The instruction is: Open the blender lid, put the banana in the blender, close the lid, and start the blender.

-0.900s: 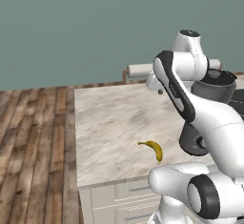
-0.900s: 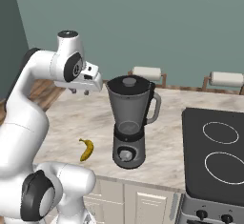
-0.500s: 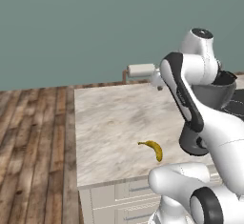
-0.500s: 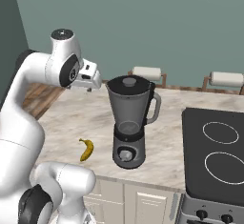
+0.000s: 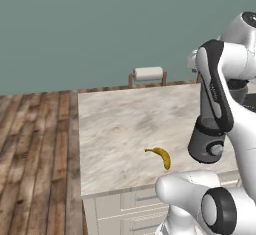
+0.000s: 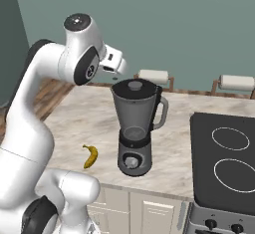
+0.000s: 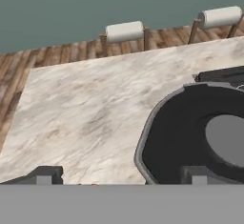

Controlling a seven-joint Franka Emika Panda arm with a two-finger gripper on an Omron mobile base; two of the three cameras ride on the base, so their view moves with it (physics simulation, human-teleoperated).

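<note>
Above the blender, the gripper hangs wide apart, holding nothing; the blender lid sits on top.

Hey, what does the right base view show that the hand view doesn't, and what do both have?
The right base view alone shows the banana lying on the counter left of the blender, plus the blender's jar, handle and base, and the stove burners. The hand view alone gives a close top-down look at the blender lid, with its grey knob. Both share the lid on the jar, the marble counter and two paper-towel rolls behind it.
</note>
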